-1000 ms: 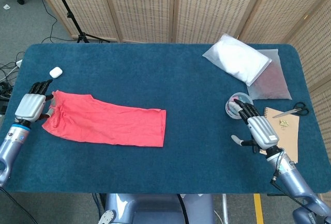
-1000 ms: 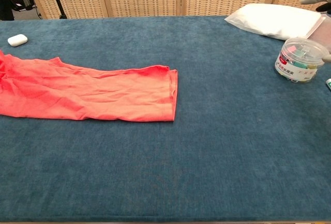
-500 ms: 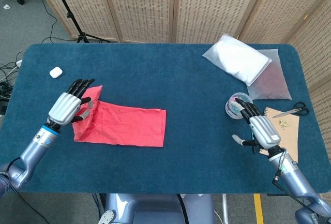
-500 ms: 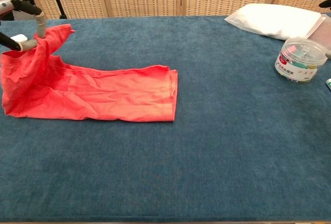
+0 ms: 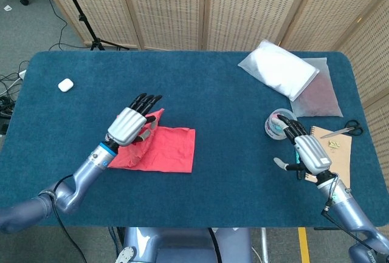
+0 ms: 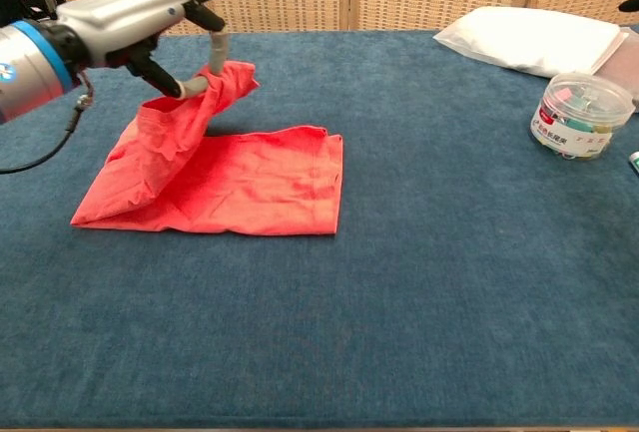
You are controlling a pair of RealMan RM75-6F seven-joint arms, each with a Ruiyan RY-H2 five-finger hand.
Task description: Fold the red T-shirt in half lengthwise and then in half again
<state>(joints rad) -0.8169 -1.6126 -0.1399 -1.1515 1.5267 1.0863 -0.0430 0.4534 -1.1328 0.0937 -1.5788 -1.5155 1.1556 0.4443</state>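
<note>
Chest view shows my left hand (image 6: 140,15) pinching the raised end of the red T-shirt (image 6: 240,183) above its left half, the free hem lying to the right along its long axis, while my empty, spread right hand (image 5: 307,152) sits far right.

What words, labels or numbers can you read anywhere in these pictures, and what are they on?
None can be read.
Clear tub: red and white label with printing, too small and blurred to read.
Brown notebook: small marks on the cover, too small to make out.
Red T-shirt: no print visible.
</note>
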